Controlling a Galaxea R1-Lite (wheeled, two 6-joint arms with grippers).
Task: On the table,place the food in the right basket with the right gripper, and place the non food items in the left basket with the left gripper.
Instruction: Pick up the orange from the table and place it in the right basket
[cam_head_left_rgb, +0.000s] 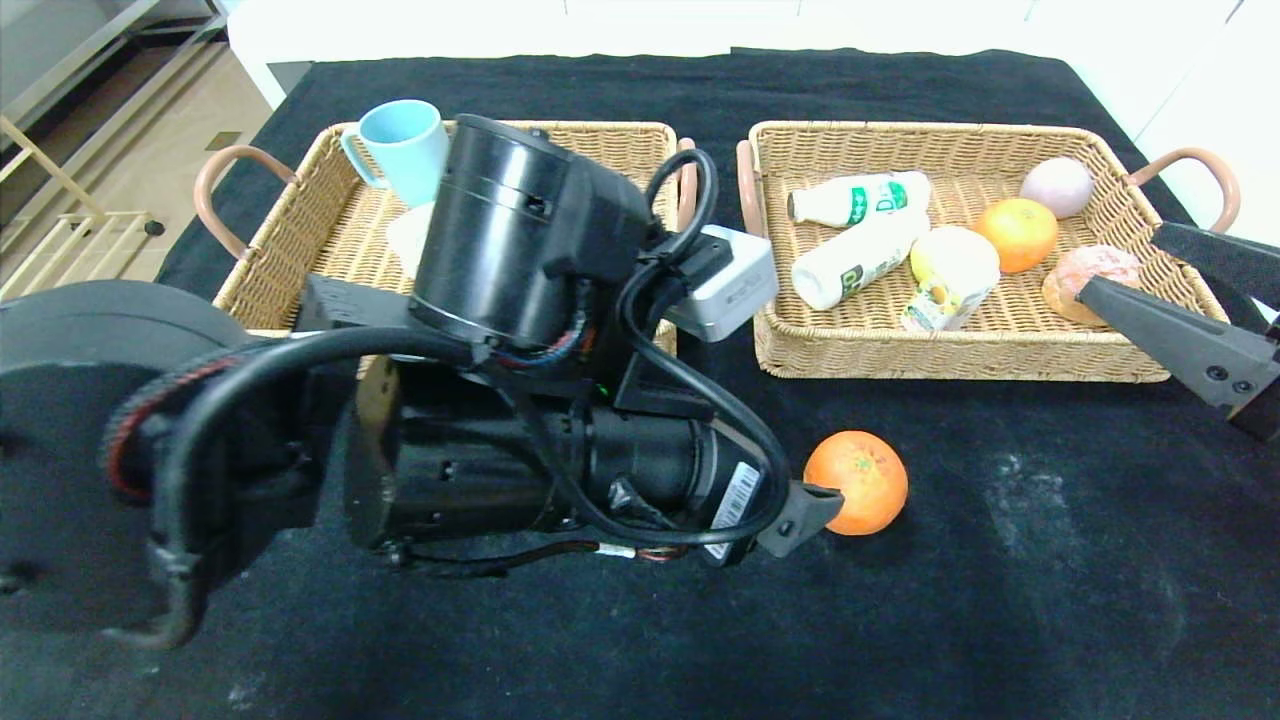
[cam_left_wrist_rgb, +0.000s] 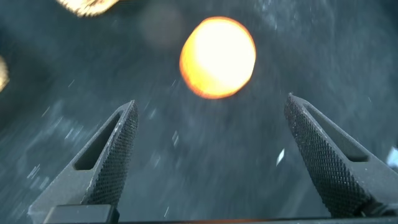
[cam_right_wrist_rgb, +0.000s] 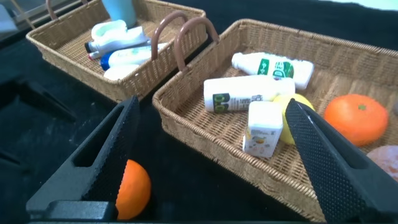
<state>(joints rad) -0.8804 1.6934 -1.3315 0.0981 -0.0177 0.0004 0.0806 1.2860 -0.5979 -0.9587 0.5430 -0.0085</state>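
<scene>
Gaping wide and empty, left gripper (cam_left_wrist_rgb: 211, 155) frames round orange (cam_left_wrist_rgb: 217, 57) on black cloth

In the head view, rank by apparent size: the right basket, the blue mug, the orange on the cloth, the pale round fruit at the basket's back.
1. right basket
2. blue mug
3. orange on the cloth, close to the mug in size and nearer the camera, so unsure
4. pale round fruit

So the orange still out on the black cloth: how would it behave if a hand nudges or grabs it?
The orange is round and sits free on the flat table, so a nudge would probably roll it. Its skin looks firm and dimpled, so open fingers closing around its middle should likely hold without crushing.
</scene>
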